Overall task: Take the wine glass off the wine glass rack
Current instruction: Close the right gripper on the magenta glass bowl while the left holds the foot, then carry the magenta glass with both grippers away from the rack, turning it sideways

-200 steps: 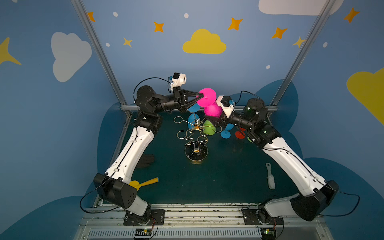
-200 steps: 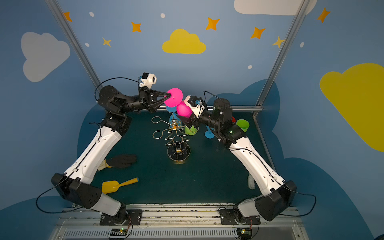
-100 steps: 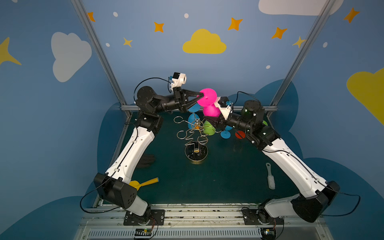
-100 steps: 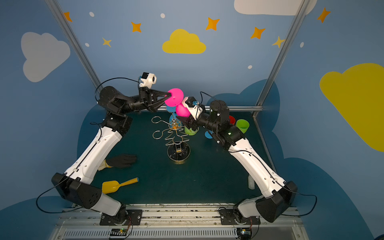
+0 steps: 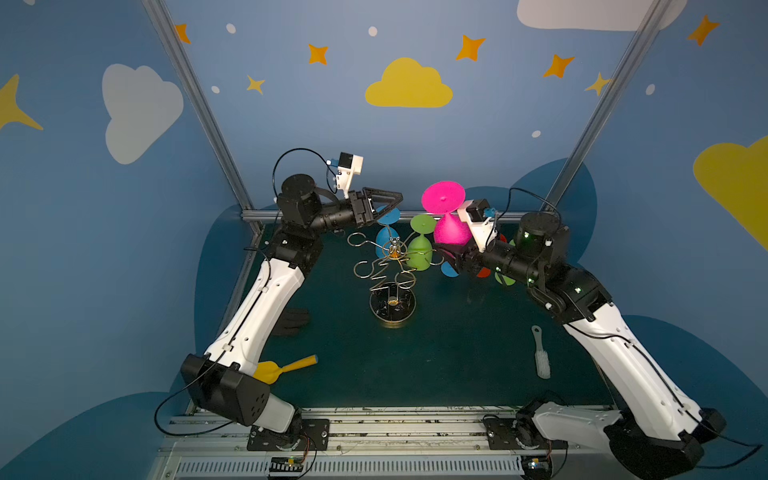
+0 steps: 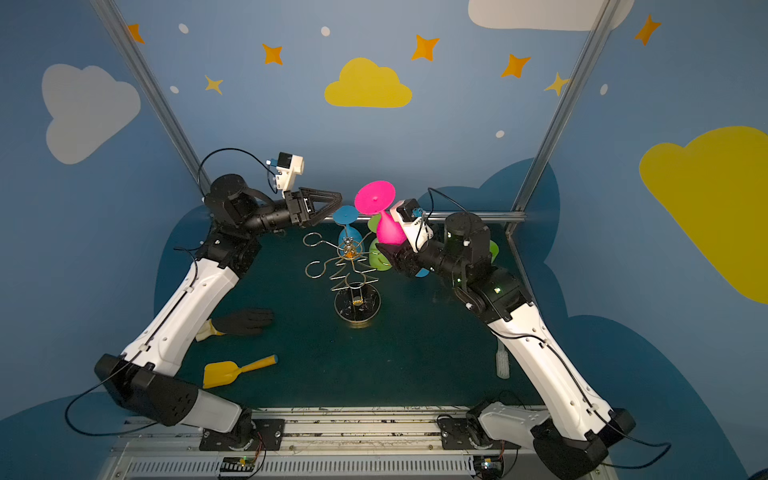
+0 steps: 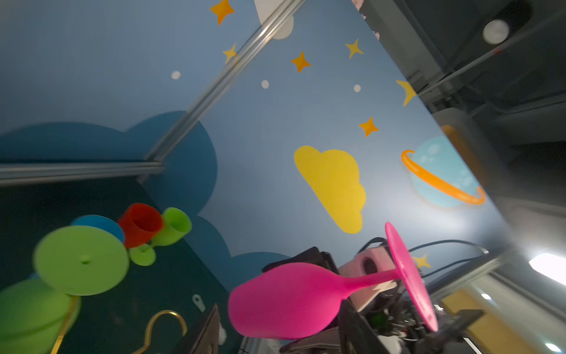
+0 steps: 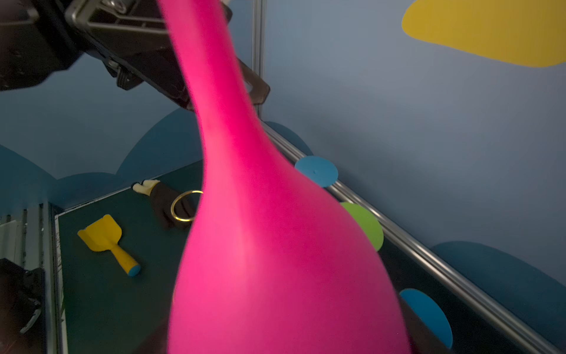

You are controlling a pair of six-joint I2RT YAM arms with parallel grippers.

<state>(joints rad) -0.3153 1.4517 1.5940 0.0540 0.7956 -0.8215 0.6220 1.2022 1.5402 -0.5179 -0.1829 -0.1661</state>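
- The pink wine glass is off the wine glass rack, foot up in the air beside its top. My right claw is clamped round the bowl, which tapers, so it could slide out.
- My left claw stands parted and empty, just beside the foot; a careless retreat could clip it.
- Lowering, I could knock the green glass hanging on the rack, or the cups on the counter.
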